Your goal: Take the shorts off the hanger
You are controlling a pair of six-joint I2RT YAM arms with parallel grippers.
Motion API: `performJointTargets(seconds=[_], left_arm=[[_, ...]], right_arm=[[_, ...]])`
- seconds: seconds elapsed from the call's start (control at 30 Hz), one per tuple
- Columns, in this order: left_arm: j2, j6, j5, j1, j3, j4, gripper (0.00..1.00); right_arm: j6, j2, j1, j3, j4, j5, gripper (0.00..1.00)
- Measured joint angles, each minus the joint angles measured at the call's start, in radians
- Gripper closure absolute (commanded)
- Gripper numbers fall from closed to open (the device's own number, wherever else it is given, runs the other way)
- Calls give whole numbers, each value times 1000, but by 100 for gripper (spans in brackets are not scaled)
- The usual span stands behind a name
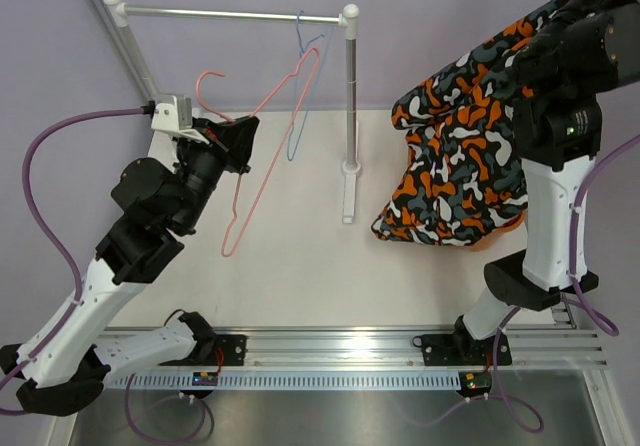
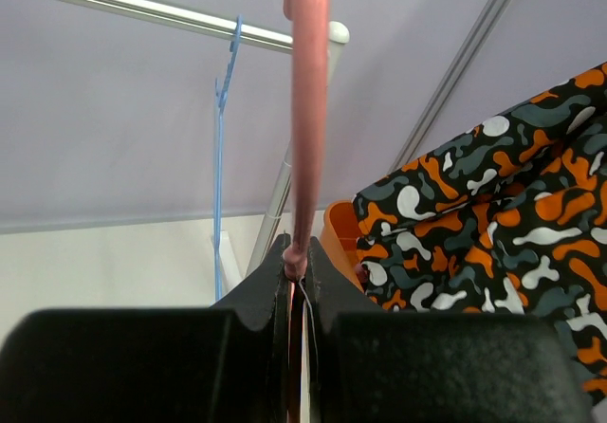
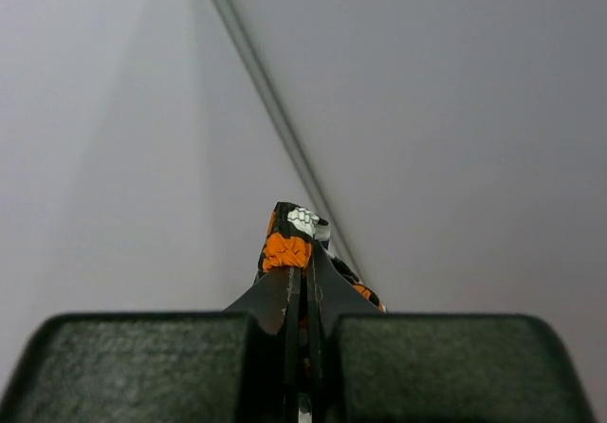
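The black shorts with orange and white blotches [image 1: 455, 156] hang free at the right, off the hanger, with the lower edge close to the table. My right gripper [image 3: 302, 273] is shut on a fold of the shorts [image 3: 287, 241] and holds them high at the far right. My left gripper [image 1: 243, 134] is shut on the bare pink wire hanger [image 1: 262, 171] and holds it tilted above the table. In the left wrist view the hanger [image 2: 308, 110] rises from between my left gripper's [image 2: 297, 264] fingers, and the shorts [image 2: 493, 214] are at the right. The pink shorts are out of view.
A garment rack stands at the back, with a metal rod [image 1: 230, 13] and a right post [image 1: 350, 96] on a white foot [image 1: 348, 198]. An empty blue hanger [image 1: 297, 86] hangs from the rod and also shows in the left wrist view [image 2: 219, 157]. Purple walls stand behind.
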Motion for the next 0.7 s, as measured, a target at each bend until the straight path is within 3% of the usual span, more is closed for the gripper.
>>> performJointTargets(seconds=[0.37, 0.6, 0.7], left_arm=[[27, 0, 6, 0, -34, 0, 100], [43, -5, 17, 0, -73, 10, 100], [48, -11, 22, 0, -81, 10, 100]], right_arm=[[409, 20, -324, -3, -316, -113, 100], [632, -164, -373, -496, -368, -378, 100], [703, -164, -372, -649, -405, -453, 100]])
